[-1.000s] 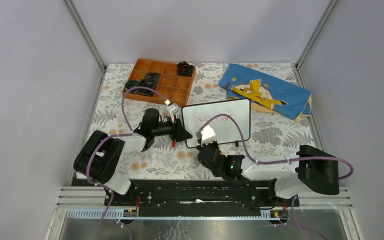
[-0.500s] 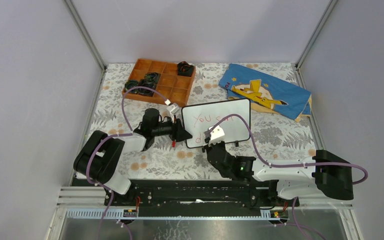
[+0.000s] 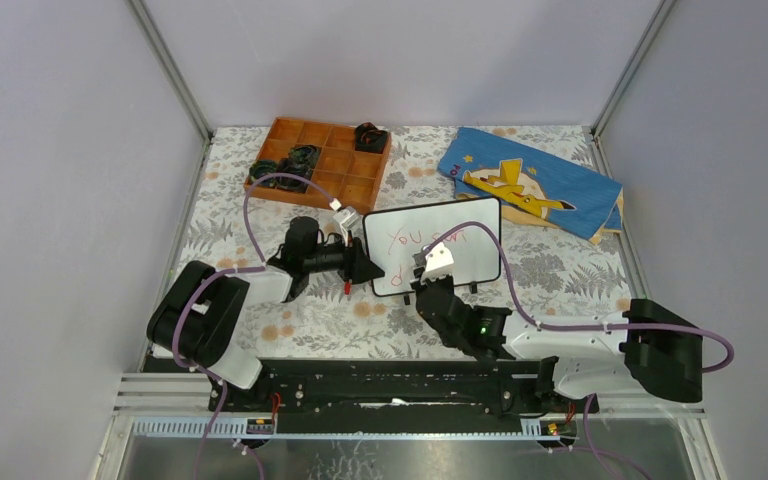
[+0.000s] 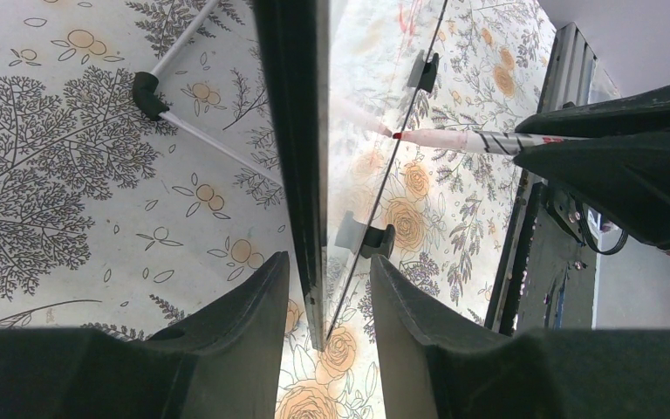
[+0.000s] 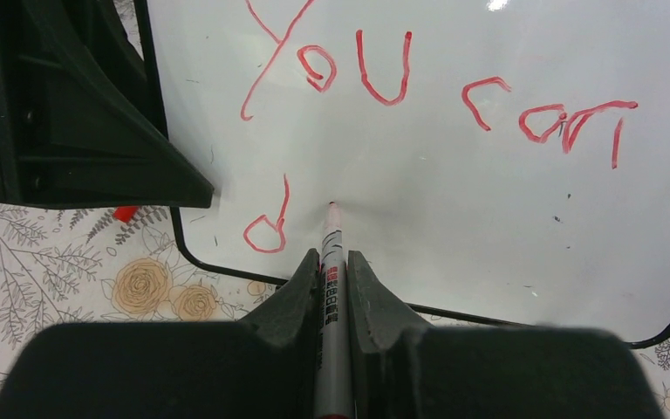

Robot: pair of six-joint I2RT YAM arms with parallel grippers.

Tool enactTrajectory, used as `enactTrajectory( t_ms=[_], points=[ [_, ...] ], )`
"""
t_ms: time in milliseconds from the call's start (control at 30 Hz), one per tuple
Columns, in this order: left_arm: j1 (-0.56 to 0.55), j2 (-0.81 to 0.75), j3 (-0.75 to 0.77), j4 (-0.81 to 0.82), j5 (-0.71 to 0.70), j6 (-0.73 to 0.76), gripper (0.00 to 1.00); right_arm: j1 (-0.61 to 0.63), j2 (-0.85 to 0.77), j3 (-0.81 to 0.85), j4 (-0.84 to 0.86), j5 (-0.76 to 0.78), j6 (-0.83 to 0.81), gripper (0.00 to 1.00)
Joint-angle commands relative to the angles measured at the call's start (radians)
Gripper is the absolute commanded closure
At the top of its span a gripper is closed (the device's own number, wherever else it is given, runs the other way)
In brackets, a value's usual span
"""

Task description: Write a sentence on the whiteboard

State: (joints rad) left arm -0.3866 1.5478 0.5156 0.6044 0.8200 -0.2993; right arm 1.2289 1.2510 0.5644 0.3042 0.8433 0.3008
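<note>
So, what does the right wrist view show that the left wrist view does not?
Only the right wrist view: the written face of the black-framed glossy whiteboard, with red handwritten words "You can" and a "d" below. Only the left wrist view: that board edge-on between the fingers of the left gripper, plus its two small black feet. Both: the board, the slim red-tipped marker pen in the right gripper, and the floral tablecloth.

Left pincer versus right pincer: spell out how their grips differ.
The left pincer straddles the black-framed edge of the whiteboard, fingers set apart; the right pincer pinches a thin marker, fingers nearly together. The left pincer meets the whiteboard edge-on; the right pincer faces its writing side, marker tip beside the "d". Both have black fingers and hold something.
</note>
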Motion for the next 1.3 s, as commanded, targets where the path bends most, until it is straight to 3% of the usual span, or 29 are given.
enactTrajectory(
  t_ms=[0, 733, 1267],
  points=[
    [-0.009, -0.014, 0.027, 0.001, -0.016, 0.026, 0.55, -0.014, 0.020, 0.033, 0.044, -0.011, 0.016, 1.00],
    [-0.010, -0.009, 0.027, -0.004, -0.015, 0.028, 0.55, -0.014, 0.002, -0.024, -0.052, -0.026, 0.093, 1.00],
    [-0.015, -0.011, 0.027, -0.009, -0.020, 0.032, 0.55, -0.044, -0.024, 0.007, -0.033, 0.006, 0.025, 1.00]
  ],
)
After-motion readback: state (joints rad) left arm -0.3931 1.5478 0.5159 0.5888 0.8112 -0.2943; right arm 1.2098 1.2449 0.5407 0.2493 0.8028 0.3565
